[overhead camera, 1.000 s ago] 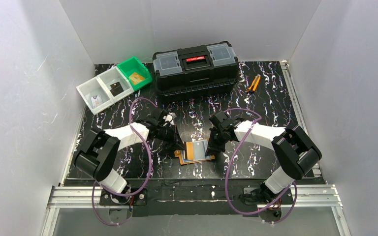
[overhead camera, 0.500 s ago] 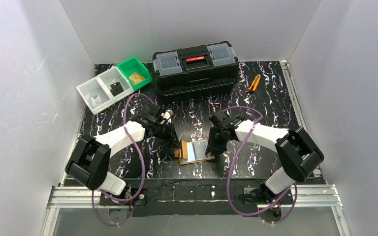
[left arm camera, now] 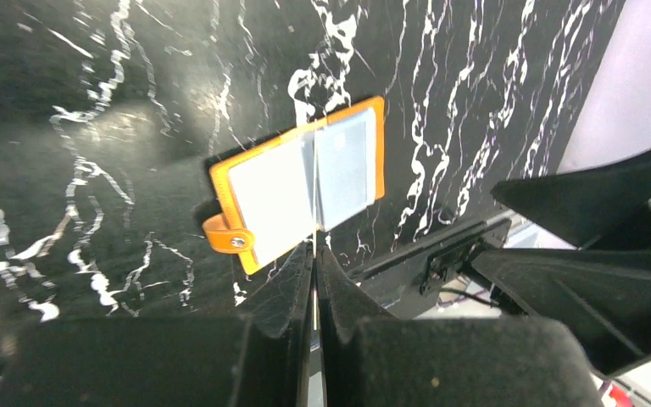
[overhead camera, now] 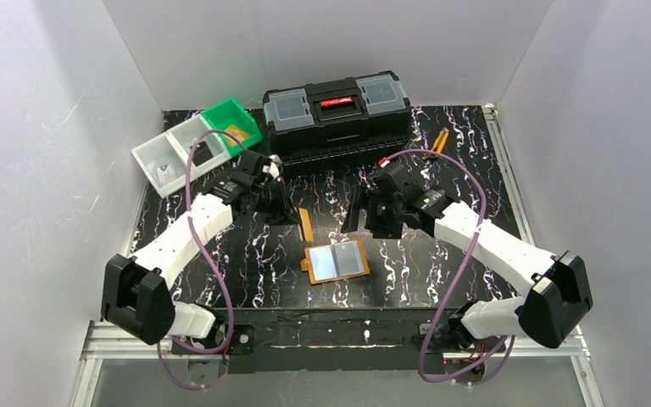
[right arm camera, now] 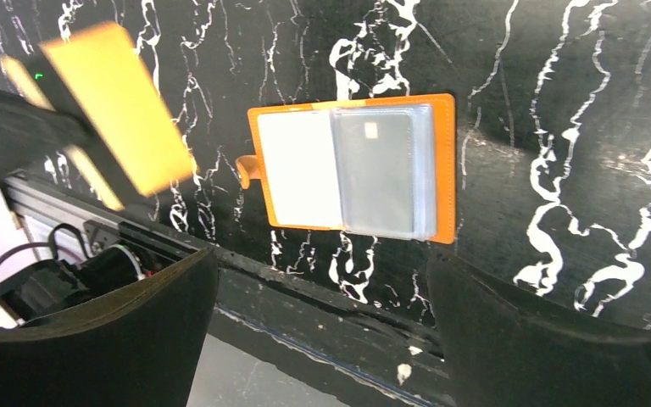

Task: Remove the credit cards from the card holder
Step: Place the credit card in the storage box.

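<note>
The orange card holder (overhead camera: 336, 261) lies open and flat near the table's front edge, its clear pockets up (right arm camera: 356, 170) (left arm camera: 297, 191). A grey card (right arm camera: 377, 174) shows inside its right-hand pocket. My left gripper (overhead camera: 293, 215) hangs behind and left of the holder, shut on a gold-tan credit card (overhead camera: 306, 225) (right arm camera: 119, 110). In the left wrist view that card is only a thin edge (left arm camera: 314, 280) between the closed fingers. My right gripper (overhead camera: 360, 219) hovers behind the holder, open and holding nothing (right arm camera: 322, 339).
A black toolbox (overhead camera: 336, 114) stands at the back. Orange-handled pliers (overhead camera: 436, 142) lie to its right. White bins (overhead camera: 174, 157) and a green bin (overhead camera: 231, 125) sit at the back left with cards inside. The table's front rail runs just beyond the holder (right arm camera: 305, 280).
The left gripper drew the gold-tan card out of the holder and carried it up and back-left. The right gripper let go of the holder, opened wide and rose away from it.
</note>
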